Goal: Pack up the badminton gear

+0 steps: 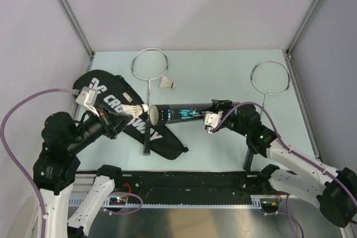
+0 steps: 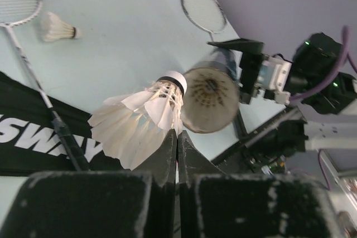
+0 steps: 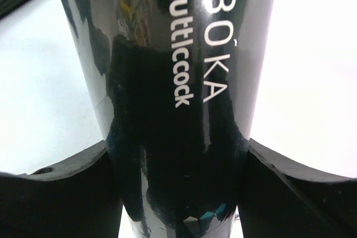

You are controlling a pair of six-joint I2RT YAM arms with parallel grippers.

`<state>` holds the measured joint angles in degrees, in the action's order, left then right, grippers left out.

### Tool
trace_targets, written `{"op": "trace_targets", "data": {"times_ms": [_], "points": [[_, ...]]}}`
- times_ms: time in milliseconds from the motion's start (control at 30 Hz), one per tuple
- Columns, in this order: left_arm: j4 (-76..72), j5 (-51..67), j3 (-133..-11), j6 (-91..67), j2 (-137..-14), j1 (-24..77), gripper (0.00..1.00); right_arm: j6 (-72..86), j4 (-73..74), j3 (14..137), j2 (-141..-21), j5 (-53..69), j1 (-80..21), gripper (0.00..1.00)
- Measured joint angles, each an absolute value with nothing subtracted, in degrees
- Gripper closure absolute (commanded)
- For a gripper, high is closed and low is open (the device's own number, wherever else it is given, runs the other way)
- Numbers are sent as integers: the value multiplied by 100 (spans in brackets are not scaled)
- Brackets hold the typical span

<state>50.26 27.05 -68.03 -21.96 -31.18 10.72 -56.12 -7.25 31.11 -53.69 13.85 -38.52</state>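
Observation:
My left gripper (image 1: 124, 116) is shut on the feathers of a white shuttlecock (image 1: 135, 108), seen close in the left wrist view (image 2: 139, 118), its cork tip right at the open mouth of the black tube (image 2: 211, 100). My right gripper (image 1: 215, 116) is shut on that tube (image 1: 181, 114) and holds it level above the table; the tube fills the right wrist view (image 3: 173, 93). A second shuttlecock (image 1: 167, 83) lies on the table. One racket (image 1: 148, 79) lies across the black bag (image 1: 120, 110). The other racket (image 1: 269, 79) lies at the right.
The pale green table (image 1: 217, 71) is enclosed by grey walls with metal corner posts (image 1: 68, 12). A black rail (image 1: 184, 185) runs along the near edge between the arm bases.

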Motion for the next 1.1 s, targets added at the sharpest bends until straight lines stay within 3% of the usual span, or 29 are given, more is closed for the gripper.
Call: {"op": "trace_targets", "data": {"times_ms": [367,1100], "points": [[5116,3656,-6790,-2202,-3030,1076,100,-5924,-904,3076,-5483,954,-4058,69],[4818,4180,-6344,-2353,-3581,1129,100,-5996,-1238,3076,-5487,475,-4609,72]]}}
